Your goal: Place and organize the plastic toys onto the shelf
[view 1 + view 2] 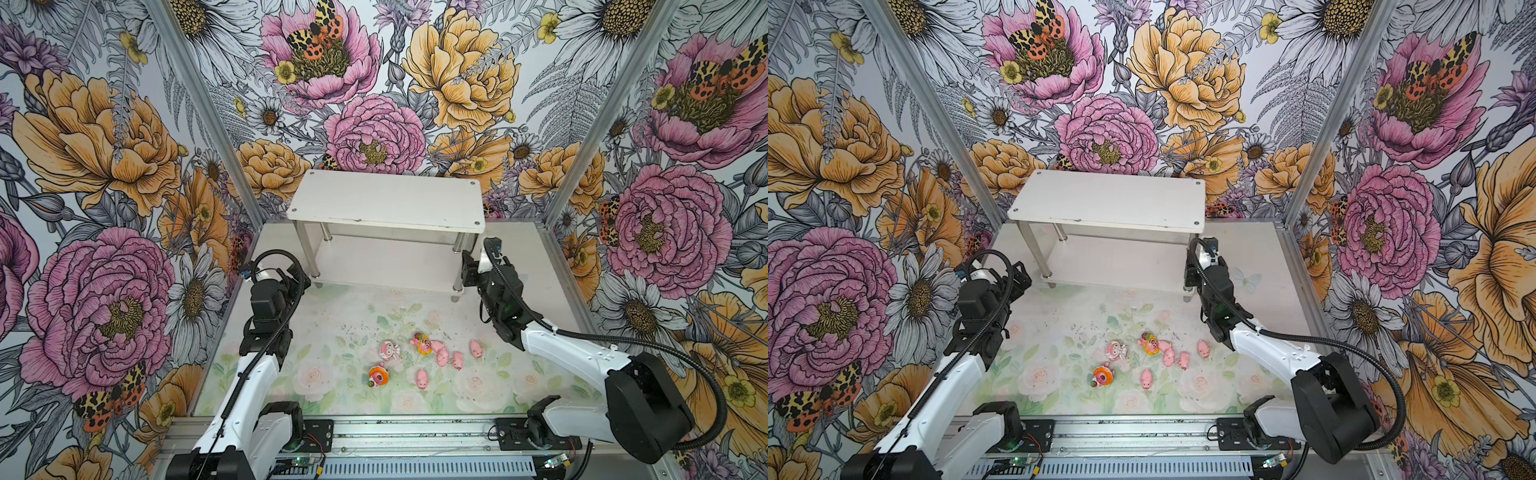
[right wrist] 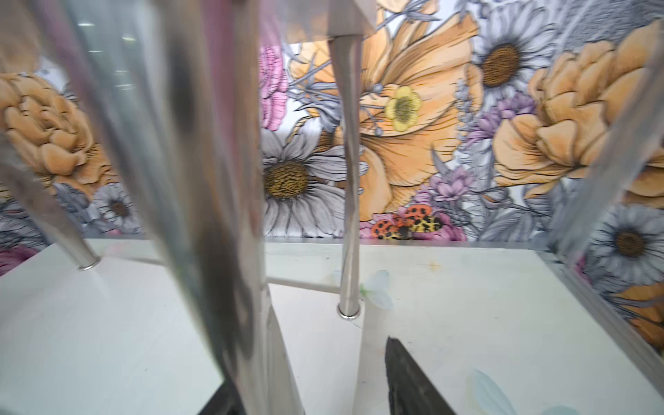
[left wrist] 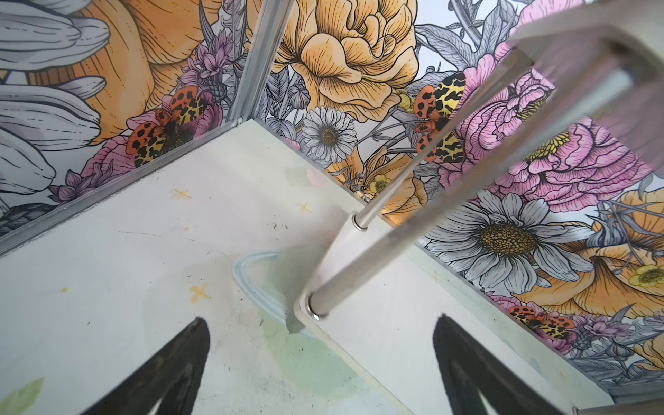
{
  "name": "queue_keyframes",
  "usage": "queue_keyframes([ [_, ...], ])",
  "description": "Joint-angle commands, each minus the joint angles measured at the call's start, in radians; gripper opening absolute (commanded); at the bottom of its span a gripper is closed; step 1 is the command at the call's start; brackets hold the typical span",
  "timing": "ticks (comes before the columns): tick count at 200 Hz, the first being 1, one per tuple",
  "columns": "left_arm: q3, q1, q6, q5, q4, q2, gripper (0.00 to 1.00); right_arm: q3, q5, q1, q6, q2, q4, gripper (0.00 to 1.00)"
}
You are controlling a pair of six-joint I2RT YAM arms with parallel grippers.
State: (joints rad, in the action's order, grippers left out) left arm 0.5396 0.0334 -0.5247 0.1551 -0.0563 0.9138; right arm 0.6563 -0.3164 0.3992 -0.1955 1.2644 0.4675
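Spread wide, the black left gripper (image 3: 321, 318) is held at the front-left leg (image 3: 377, 258) of the white two-tier metal-legged shelf (image 1: 386, 199). The right gripper (image 2: 305, 370) is set half-apart around the front-right leg (image 2: 215, 215), not yet clamped, seemingly to shift the shelf. Small pink plastic toys (image 1: 422, 379) are seen scattered near the bench's front edge.

Both top views look steeply down from high at the front, sharing the whole printed mat (image 1: 332, 390) and the shelf (image 1: 386, 208) (image 1: 1108, 203) at mid-frame. The left wrist camera sits low, close to a shelf leg (image 3: 363, 280), facing the back corner. The right wrist camera sits nearer still to another shelf leg (image 2: 215, 215).
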Motion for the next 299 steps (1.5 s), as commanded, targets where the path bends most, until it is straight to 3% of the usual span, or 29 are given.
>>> queue_keyframes([
  [1, 0.044, 0.008, 0.013, -0.065, -0.023, 0.02, 0.99, -0.001, 0.041, -0.115, -0.062, -0.067, -0.032, 0.58],
  [29, 0.062, -0.017, 0.016, -0.16, -0.023, 0.053, 0.99, 0.021, 0.152, -0.199, -0.097, -0.071, -0.089, 0.67],
  [57, 0.056, -0.067, 0.013, -0.219, -0.014, 0.028, 0.99, 0.029, 0.228, -0.211, -0.135, -0.091, -0.169, 0.77],
  [84, 0.053, -0.179, 0.036, -0.172, 0.064, -0.022, 0.99, 0.044, 0.217, -0.195, -0.176, -0.168, -0.381, 0.76],
  [103, 0.053, -0.272, 0.052, -0.067, 0.166, -0.062, 0.99, 0.023, -0.014, -0.065, -0.123, -0.268, -0.563, 0.76],
  [120, 0.044, -0.32, 0.032, 0.011, 0.261, -0.106, 0.99, -0.02, -0.145, 0.059, -0.119, -0.37, -0.695, 0.76],
  [135, 0.025, -0.334, 0.001, 0.026, 0.336, -0.159, 0.98, -0.056, -0.197, 0.158, -0.158, -0.451, -0.806, 0.76],
  [153, -0.007, -0.353, -0.027, 0.016, 0.404, -0.221, 0.98, -0.09, -0.157, 0.283, -0.203, -0.477, -0.876, 0.74],
  [185, -0.049, -0.434, -0.085, 0.035, 0.506, -0.292, 0.98, -0.089, -0.018, 0.526, -0.216, -0.288, -0.82, 0.73],
  [203, -0.078, -0.485, -0.12, 0.063, 0.512, -0.307, 0.98, -0.048, 0.077, 0.6, -0.164, -0.136, -0.728, 0.74],
  [238, -0.111, -0.533, -0.167, 0.083, 0.506, -0.277, 0.97, 0.085, 0.333, 0.604, -0.095, 0.109, -0.6, 0.7],
  [299, -0.167, -0.543, -0.166, 0.07, 0.455, -0.255, 0.98, 0.222, 0.479, 0.6, -0.084, 0.343, -0.559, 0.7],
])
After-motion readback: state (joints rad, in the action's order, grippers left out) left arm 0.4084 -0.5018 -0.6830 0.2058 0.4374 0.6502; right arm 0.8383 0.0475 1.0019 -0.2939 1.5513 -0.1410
